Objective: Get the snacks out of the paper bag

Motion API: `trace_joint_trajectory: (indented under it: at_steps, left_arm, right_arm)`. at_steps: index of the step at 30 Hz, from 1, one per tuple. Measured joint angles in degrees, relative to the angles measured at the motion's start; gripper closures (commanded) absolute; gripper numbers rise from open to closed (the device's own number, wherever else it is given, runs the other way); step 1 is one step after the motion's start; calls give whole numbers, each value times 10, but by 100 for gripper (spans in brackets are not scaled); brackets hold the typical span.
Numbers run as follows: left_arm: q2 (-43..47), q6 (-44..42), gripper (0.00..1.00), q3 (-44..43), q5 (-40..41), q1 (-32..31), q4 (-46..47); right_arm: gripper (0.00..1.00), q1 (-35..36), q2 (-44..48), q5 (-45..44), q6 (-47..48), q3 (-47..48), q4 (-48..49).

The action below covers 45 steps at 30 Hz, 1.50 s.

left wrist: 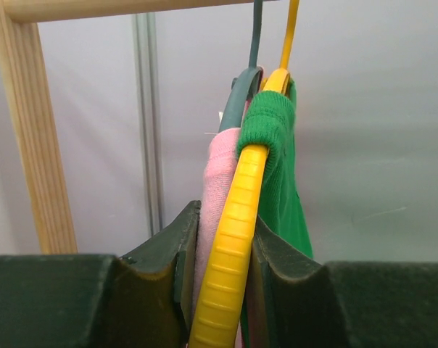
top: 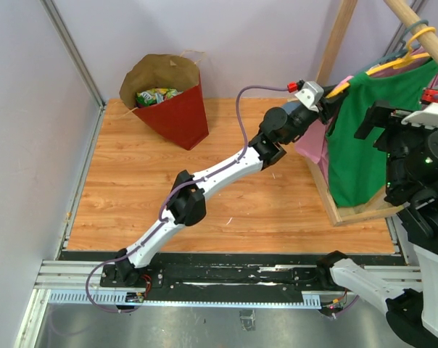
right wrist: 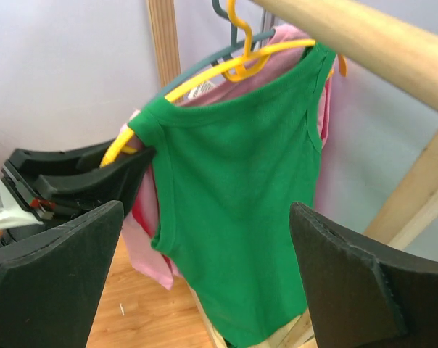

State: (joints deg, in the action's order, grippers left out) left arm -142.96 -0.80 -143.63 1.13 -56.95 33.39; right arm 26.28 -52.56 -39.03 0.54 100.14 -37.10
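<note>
**Left claw on a hanger; bag waiting at the far-left corner**

Wood-grain desk [top: 241, 210], pale walls [top: 30, 145] around it, and a wooden rack [top: 340, 32] at the desk's right edge. The paper bag [top: 179, 112] sits at the far-left corner with its mouth open. The snacks [top: 155, 95] are inside; I see green-yellow packets and cannot make out any others.

My left claw [left wrist: 222, 250] is clamped on a yellow hanger [left wrist: 237, 217], with a pink garment [left wrist: 215, 181] pinched in alongside. My right claw [right wrist: 204, 286] is spread wide and holds nothing, facing a green top [right wrist: 241, 181].

Judgement: neither claw is near the bag, so no removal has begun. To do it well, I should release the hanger and cross to the far-left corner. Then enter through the mouth clear of the paper rim and pinch one packet by its edge. The bag looks light and may slide or tip.

Views: only the overhead view shows the bag and packets. The left wrist view shows the grip on the hanger. The right wrist view confirms its own open jaws.
</note>
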Motion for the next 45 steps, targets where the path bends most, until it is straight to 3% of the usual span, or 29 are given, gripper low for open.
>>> trace_joint_trajectory:
  at_steps: [3, 5, 7, 13, 18, 25, 28, 35, 39, 45]
  left_arm:
    - [-8, -3, 26, 1, -17, 16, 26]
    - [-5, -10, 2, 11, -5, 25, 34]
    - [13, -19, 0, 50, 4, 34, 40]
    - [159, -29, 0, 298, 5, 51, 55]
    - [345, -33, 0, 498, -18, 52, 84]
    - [595, -47, 0, 678, -24, 59, 122]
    - [652, -59, 0, 716, -18, 66, 123]
    - [694, -89, 0, 768, 5, 78, 80]
    - [707, -100, 0, 790, 21, 87, 56]
    - [734, -108, 0, 807, 38, 107, 37]
  right_arm:
    - [2, 0, -3, -1, -8, -24, 7]
    - [2, 0, -16, -12, -12, -33, 17]
    - [2, 0, -36, -26, -14, -35, 34]
    - [2, -9, -138, -45, -26, 23, 56]
    - [2, -37, -209, -60, -55, 51, 48]
    - [1, -111, -275, -96, -126, 97, 24]
    - [1, -122, -313, -97, -141, 124, 25]
    - [2, -126, -402, -85, -145, 157, 54]
    - [26, -126, -445, -76, -137, 193, 65]
    - [39, -129, -506, -54, -99, 264, 74]
